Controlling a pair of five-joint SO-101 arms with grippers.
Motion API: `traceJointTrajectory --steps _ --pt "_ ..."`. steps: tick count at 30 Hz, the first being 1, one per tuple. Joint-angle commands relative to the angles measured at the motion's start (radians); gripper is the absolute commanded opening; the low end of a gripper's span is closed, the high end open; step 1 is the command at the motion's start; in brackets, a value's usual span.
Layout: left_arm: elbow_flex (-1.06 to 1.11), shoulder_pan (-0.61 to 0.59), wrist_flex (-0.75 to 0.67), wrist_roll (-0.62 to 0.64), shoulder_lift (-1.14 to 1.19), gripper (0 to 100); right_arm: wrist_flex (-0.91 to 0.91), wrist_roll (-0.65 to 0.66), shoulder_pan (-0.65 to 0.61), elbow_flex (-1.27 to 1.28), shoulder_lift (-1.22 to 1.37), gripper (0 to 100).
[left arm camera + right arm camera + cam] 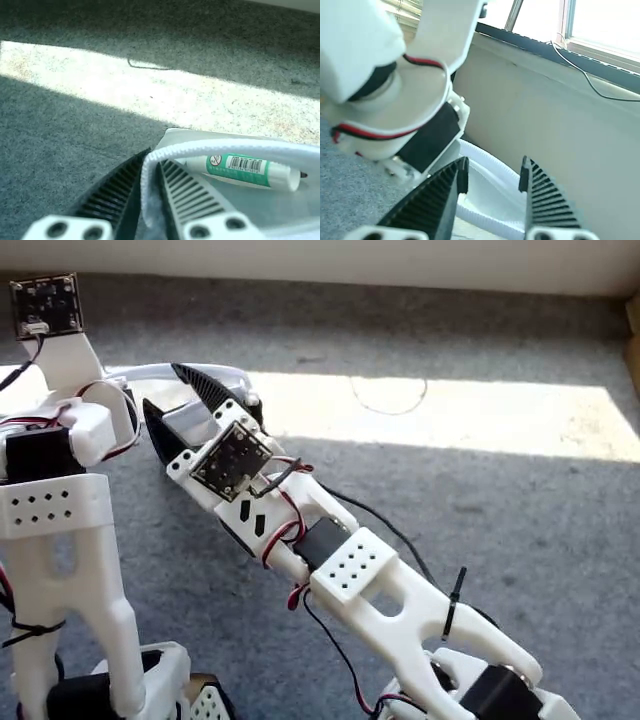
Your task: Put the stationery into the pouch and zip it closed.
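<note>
Jaws of the left gripper [152,167] clamp the white rim of the pouch [225,146]. A green-and-white pen [245,169] lies inside it, just beyond them. The right gripper [493,176] is spread wide, with that rim between its jaws, over grey carpet [60,135].

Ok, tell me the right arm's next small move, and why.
Probably shut the right gripper on the white rim of the pouch, to get hold for zipping. The left gripper pinches that rim, the pen seems to lie inside, and the right gripper stands open with the rim showing between its tips.
</note>
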Motion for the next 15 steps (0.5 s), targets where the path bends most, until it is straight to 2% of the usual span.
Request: traceJointTrajectory --steps 1,10,15 --pt "0.012 0.007 0.000 -0.006 0.008 1 0.084 0.009 0.041 -0.010 -0.113 15.6" --pt "0.015 0.007 -0.002 -0.005 0.008 1 0.277 0.009 0.183 -0.010 -0.272 15.6" --pt "0.015 0.007 -0.002 -0.005 0.008 1 0.415 0.009 0.199 -0.010 -0.378 15.6"
